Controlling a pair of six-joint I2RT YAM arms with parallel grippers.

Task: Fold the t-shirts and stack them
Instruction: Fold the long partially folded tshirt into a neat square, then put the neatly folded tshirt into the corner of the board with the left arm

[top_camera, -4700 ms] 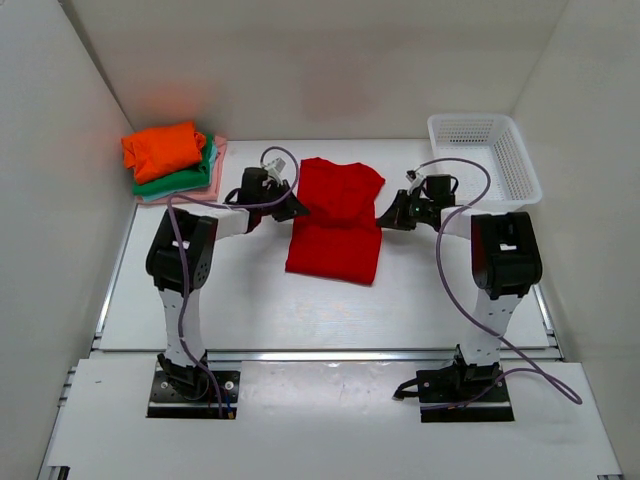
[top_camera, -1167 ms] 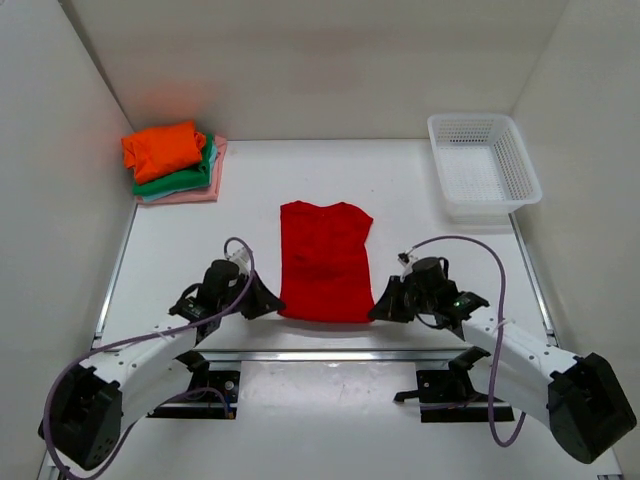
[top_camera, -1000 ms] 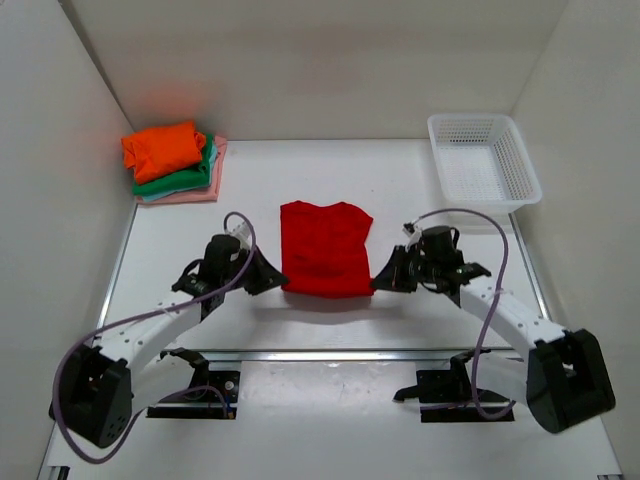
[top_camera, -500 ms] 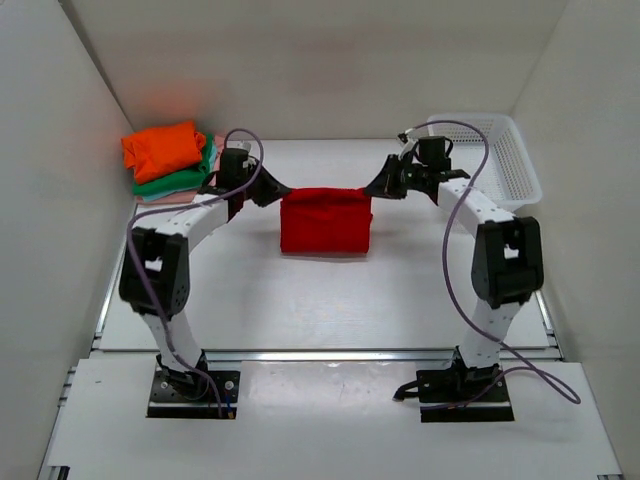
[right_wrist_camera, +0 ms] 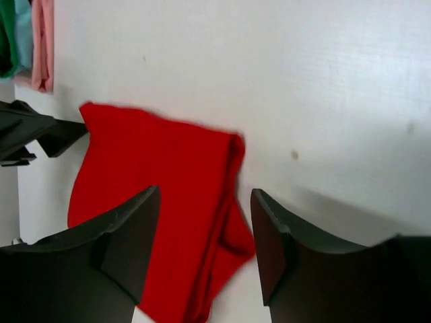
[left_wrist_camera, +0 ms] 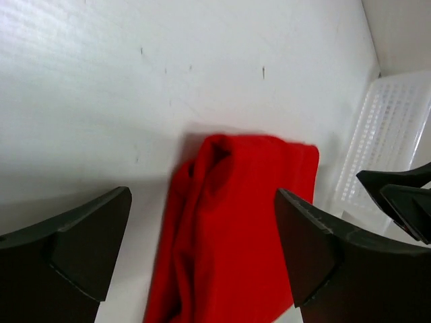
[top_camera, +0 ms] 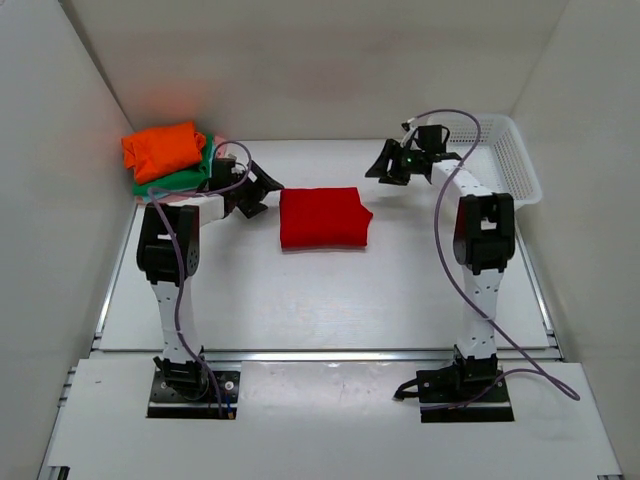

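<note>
The red t-shirt [top_camera: 323, 217] lies folded into a flat rectangle at mid-table, and nothing holds it. My left gripper [top_camera: 264, 195] hovers open just off its left edge. My right gripper [top_camera: 383, 170] is open beyond its far right corner. In the left wrist view the red t-shirt [left_wrist_camera: 236, 229] lies below the open left gripper [left_wrist_camera: 202, 195]. The right wrist view shows the red t-shirt [right_wrist_camera: 155, 202] under the open right gripper [right_wrist_camera: 205, 192]. At the back left, the orange t-shirt [top_camera: 163, 147] tops a stack over the green t-shirt [top_camera: 178, 181] and the pink t-shirt [top_camera: 218, 150].
A white mesh basket [top_camera: 500, 150] stands at the back right, close to the right arm. White walls enclose the table on the left, back and right. The shirt stack sits against the left wall, just behind the left gripper.
Both grippers carried the red t-shirt's near edge to its far edge, halving it. They then opened, let the cloth go and drew apart to either side.
</note>
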